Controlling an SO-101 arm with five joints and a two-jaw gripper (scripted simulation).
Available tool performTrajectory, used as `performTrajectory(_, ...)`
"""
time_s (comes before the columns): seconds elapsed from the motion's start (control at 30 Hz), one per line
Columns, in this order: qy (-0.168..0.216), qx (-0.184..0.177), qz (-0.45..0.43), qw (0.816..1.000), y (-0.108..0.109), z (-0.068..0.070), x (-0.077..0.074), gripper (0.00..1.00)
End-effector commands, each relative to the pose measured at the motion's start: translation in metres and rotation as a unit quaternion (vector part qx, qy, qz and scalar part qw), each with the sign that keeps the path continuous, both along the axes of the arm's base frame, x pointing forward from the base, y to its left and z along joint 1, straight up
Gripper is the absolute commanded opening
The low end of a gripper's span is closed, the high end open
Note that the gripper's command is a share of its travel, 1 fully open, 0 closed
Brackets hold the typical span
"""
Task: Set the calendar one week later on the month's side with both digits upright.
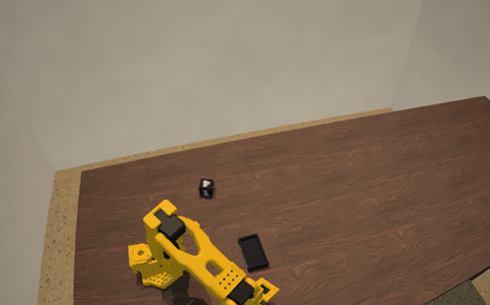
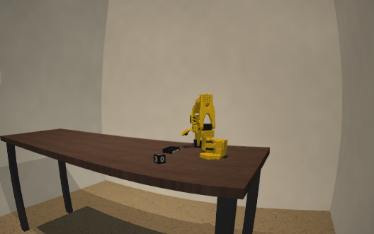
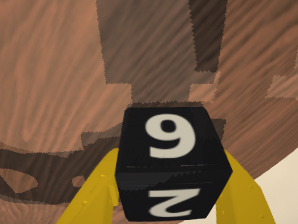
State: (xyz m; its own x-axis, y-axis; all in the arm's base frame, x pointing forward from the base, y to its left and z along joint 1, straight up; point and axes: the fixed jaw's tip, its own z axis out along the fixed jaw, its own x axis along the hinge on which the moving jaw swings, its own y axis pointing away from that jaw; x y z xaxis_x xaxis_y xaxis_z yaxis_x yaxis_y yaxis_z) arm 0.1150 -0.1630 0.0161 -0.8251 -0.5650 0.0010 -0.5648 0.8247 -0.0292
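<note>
Top view: the yellow arm (image 1: pixel 200 252) stands at the near left of the brown counter (image 1: pixel 355 183) and reaches toward the lower edge of the picture. A black tray (image 1: pixel 253 253) lies flat just beside the forearm. 1 black cube (image 1: pixel 206 188) rests on the counter, well apart from the tray. The hand is not clearly visible here. Exterior view: the cube (image 2: pixel 159 158) on the counter shows white digits that read as 1 and 0, though small. The tray (image 2: pixel 171 149) lies behind it, to one side of the arm's base (image 2: pixel 221 154). Wrist view: the hand (image 3: pixel 174 192) is closed on a 2nd cube (image 3: pixel 172 163), held above the counter between yellow fingers. 2 faces show: 1 reads 9 or 6, the other 2.
</note>
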Motion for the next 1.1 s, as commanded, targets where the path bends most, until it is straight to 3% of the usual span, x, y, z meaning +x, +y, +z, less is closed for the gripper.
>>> performTrajectory(0.0, -0.006, -0.007, -0.005, 1.000, -0.0028, 0.0019, -0.0001, 0.00)
performTrajectory(0.37, -0.006, -0.007, -0.005, 1.000, -0.0028, 0.0019, -0.0001, 0.17)
performTrajectory(0.73, -0.006, -0.007, -0.005, 1.000, -0.0028, 0.0019, -0.0001, 0.19)
performTrajectory(1.07, -0.006, -0.007, -0.005, 1.000, -0.0028, 0.0019, -0.0001, 0.27)
